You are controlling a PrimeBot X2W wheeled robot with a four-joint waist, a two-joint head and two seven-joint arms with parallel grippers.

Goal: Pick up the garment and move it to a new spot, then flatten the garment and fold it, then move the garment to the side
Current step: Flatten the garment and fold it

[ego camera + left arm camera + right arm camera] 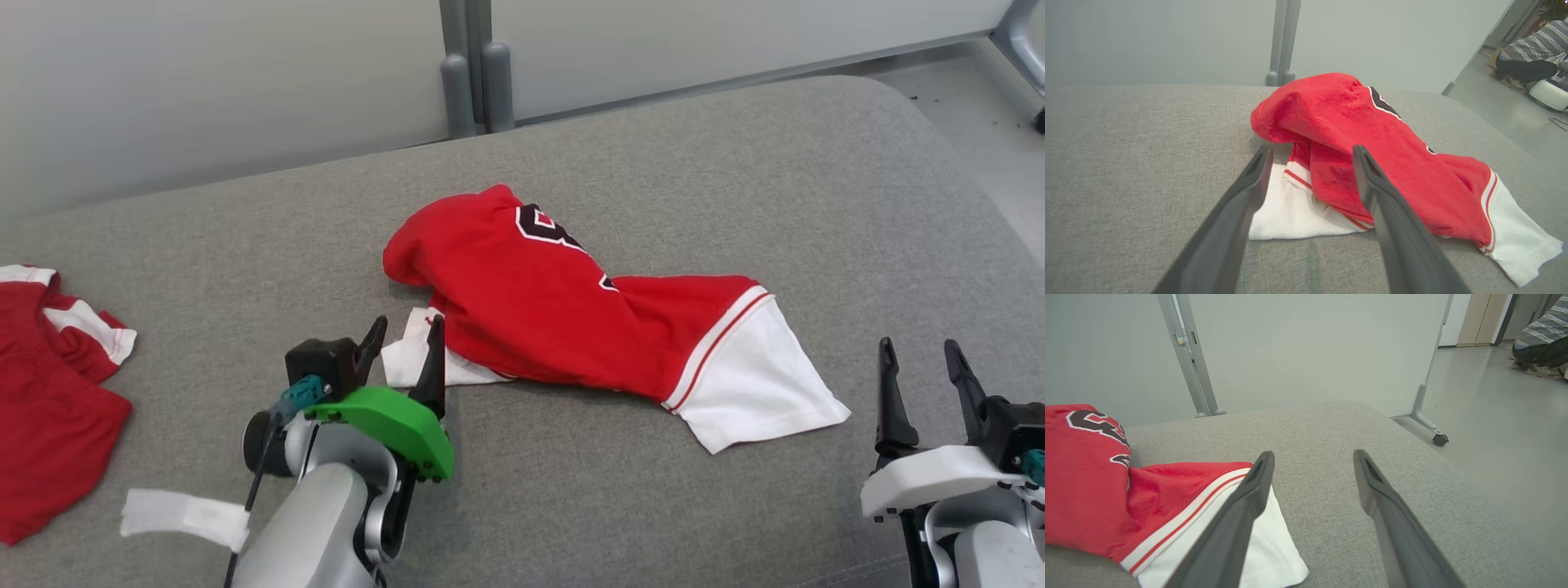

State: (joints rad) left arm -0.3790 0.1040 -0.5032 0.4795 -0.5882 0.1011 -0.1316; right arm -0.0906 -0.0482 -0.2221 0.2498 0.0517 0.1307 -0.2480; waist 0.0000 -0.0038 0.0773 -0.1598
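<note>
**Desk:** List what you have, left to right.

**Operator:** Entry one, far left edge of the head view: a second red cloth [49, 392], bunched, white trim; I leave it alone.
Entry two, lower left: my left gripper [408, 322], fingers spread, nothing pinched. Its tips sit at the white corner [1290, 212] of the garment; I cannot tell whether they touch it.
Entry three, centre: the garment [555, 310], red, humped and twisted, with black-and-white lettering on its upper fold.
Entry four, lower right: my right gripper [918, 345], fingers spread and bare, just beside the white hem panel [759, 384] but apart from it.

**Desk:** And the step?

**Operator:** I judge it to be flattening. I would pinch one layer only at the white corner with the left, take the hem panel with the right, then draw the two apart low over the surface so the hump unrolls and does not drag. The risk I see is catching both layers and keeping the twist.

**Desk:** Surface, room?

**Operator:** Surface: a grey woven cushion [653, 163], soft, with a rounded far right corner; likely grippy on cloth.
Room: a pale partition [204, 82] on twin grey posts [478, 82] along the top. At the upper right, a grey floor [980, 122], a caster foot [1439, 439] and a person [1543, 335] crouched.
</note>
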